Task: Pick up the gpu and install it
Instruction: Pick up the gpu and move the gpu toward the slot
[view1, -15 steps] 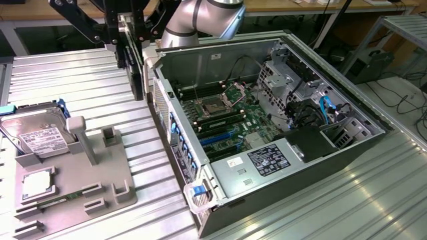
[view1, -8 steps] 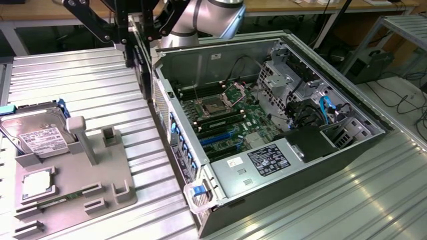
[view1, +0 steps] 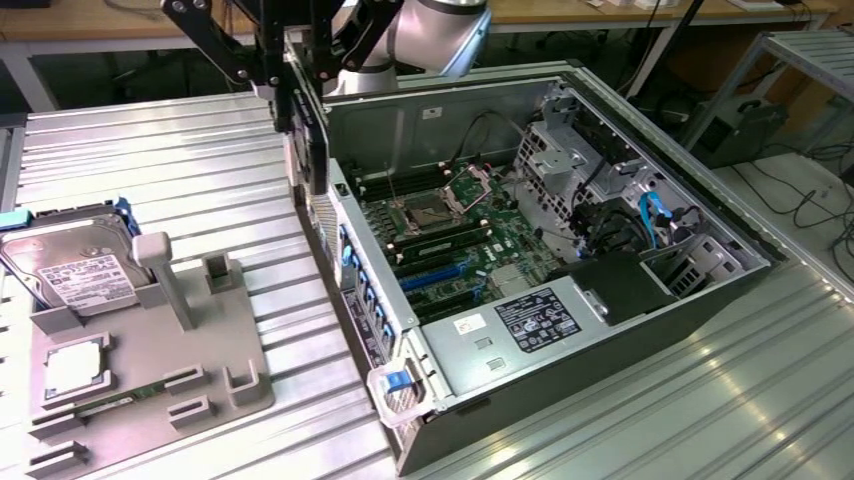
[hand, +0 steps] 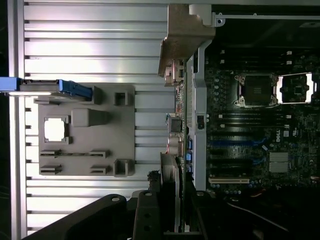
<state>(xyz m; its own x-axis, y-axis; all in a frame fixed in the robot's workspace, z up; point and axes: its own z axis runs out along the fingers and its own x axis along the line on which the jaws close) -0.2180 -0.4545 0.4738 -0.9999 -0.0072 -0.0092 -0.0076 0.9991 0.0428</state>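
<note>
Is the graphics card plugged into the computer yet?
No, the graphics card hangs from the end effector at the outer wall of the computer.

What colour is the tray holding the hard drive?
Grey. The tray shows best in the exterior view.

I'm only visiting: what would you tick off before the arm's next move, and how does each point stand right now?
1. gpu gripped: ok; the gripper is shut on it and the card hangs upright.
2. Computer case open: ok; the motherboard is exposed.
3. Blue expansion slots free: ok; no card sits in them.
4. gpu over a slot: not ok; it hangs at the case's edge on the exterior view's left, beside the motherboard.
5. Bracket turned the right way: cannot tell.
</note>
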